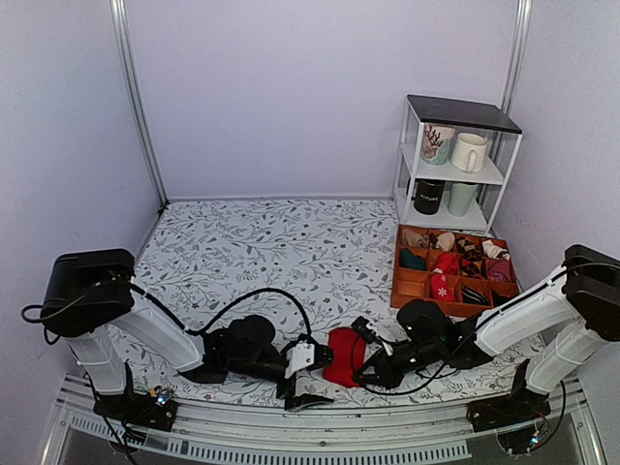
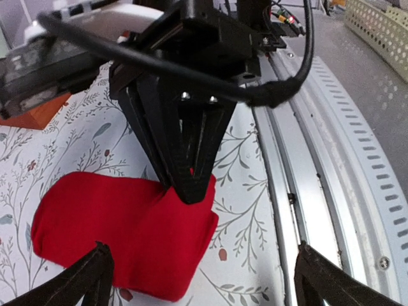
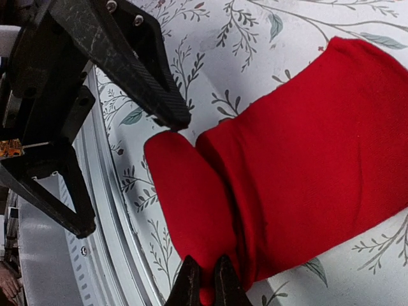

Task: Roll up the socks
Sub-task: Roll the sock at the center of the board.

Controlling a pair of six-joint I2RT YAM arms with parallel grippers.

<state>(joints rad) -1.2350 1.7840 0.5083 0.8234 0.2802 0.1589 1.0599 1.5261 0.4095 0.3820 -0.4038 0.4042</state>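
The socks [image 1: 342, 356], a plain bright red pair, lie in a soft lump on the flowered tabletop [image 1: 262, 242] close to its near edge, squarely between the two arms. Seen from above, the bundle runs a little longer from front to back than from side to side. In the right wrist view, one narrow flap is doubled alongside the broader body at the end toward the metal rail [image 2: 331, 191]. No white mark shows from any angle. The right fingers [image 3: 190, 284] are closed tight on the red fabric at that near-rail end, pinching it from the bundle's right. The rest of the cloth spreads away from them toward the back of the tabletop. The left fingers [image 2: 89, 277] stand spread wide and hold nothing. They sit low on the opposite side, just beside the bundle and facing it, with no contact that can be made out. Both arms are about equally close, but only the right one has a hold. By the look of it the roll is barely begun, and the next move seems to depend on the fabric stretching away from the pinched end, across the open left fingers' line of approach. The orange organiser [image 1: 450, 271] of other sock bundles sits well apart at the right rear.
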